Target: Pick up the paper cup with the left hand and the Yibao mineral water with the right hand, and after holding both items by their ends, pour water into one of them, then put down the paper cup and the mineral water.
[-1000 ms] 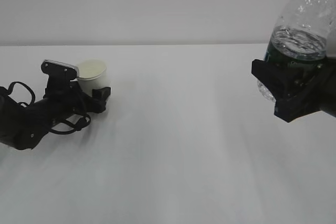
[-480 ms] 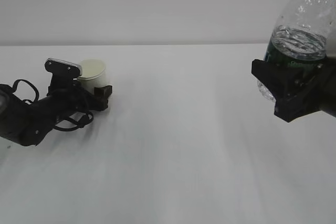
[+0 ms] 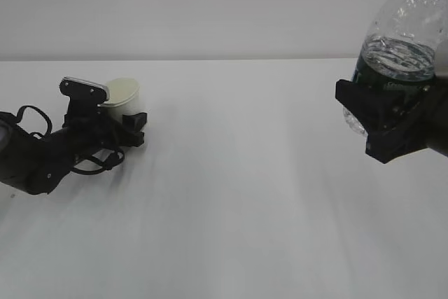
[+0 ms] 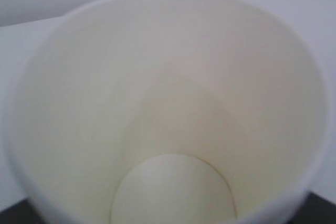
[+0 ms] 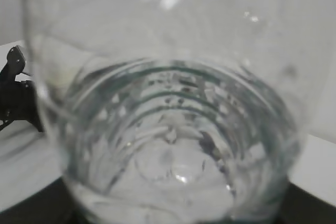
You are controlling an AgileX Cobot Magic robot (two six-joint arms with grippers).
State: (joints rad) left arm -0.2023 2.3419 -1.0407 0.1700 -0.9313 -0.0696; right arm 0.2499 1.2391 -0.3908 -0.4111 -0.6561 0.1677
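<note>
The paper cup (image 3: 124,96) is at the left of the white table, leaning slightly to the left, with its lower part between the fingers of my left hand (image 3: 122,121). That gripper lies low on the table and is shut on the cup. In the left wrist view the cup's cream inside (image 4: 168,103) fills the picture and hides the jaws. My right hand (image 3: 385,120) holds the Yibao mineral water (image 3: 402,26) upright in the air at the right, gripping its lower end over the green label. The bottle (image 5: 168,129) is capless and partly filled.
The white table (image 3: 231,194) stretches between the two arms, with a pale wall behind it. The left arm (image 5: 16,95) shows as a dark shape at the left edge of the right wrist view.
My left gripper has slid forward around the cup and its jaws have narrowed onto it. The cup now leans a little to the left. The right hand and bottle have not moved.
</note>
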